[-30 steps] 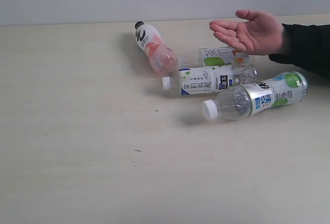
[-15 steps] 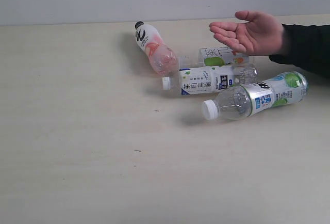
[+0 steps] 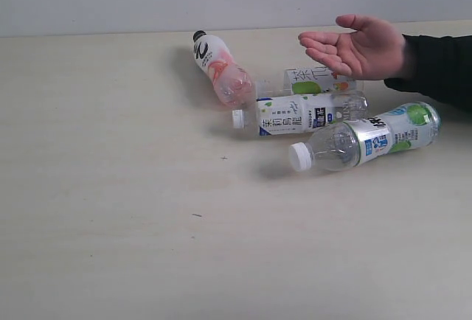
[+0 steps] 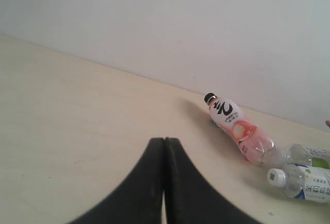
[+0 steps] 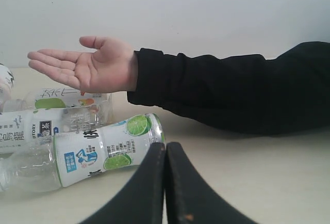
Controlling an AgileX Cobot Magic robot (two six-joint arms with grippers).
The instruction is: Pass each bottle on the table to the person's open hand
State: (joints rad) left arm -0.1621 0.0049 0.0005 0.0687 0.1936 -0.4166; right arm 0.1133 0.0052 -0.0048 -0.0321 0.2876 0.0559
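**Item 1, my left fingers** (image 4: 164, 149): pressed together with nothing between them, over bare counter (image 3: 110, 224), well apart from the bottles.

**Item 2, my right fingers** (image 5: 165, 154): also closed tip to tip and empty, near the front bottle.

**Item 3, pink bottle** (image 3: 220, 69): lying down at 10 o'clock of the cluster, black cap toward 11 o'clock. I cannot tell whether its base touches the middle bottle or only lies just beside it.

**Item 4, middle bottle** (image 3: 295, 113): on its side at the centre of the cluster, white cap toward 9 o'clock.

**Item 5, back bottle** (image 3: 313, 82): lying at 12 o'clock of the middle one, partly hidden by the hand.

**Item 6, front bottle** (image 3: 369, 139): at 4 o'clock of the middle one, cap toward 8 o'clock, lime label.

**Item 7, open hand** (image 3: 361, 47): palm up and empty, held above the cluster at 1 o'clock.

**Handling:**
- All four bottles look clear and empty or nearly so, so I judge them light.
- The walls look thin and likely to dent under a hard squeeze.
- The plastic is glossy, so probably slippery, and the round bodies are free to roll.

**Where to hold:** across the labelled waist, square to the long axis, with a gentle squeeze. The front bottle lies freest, so I would take it first.
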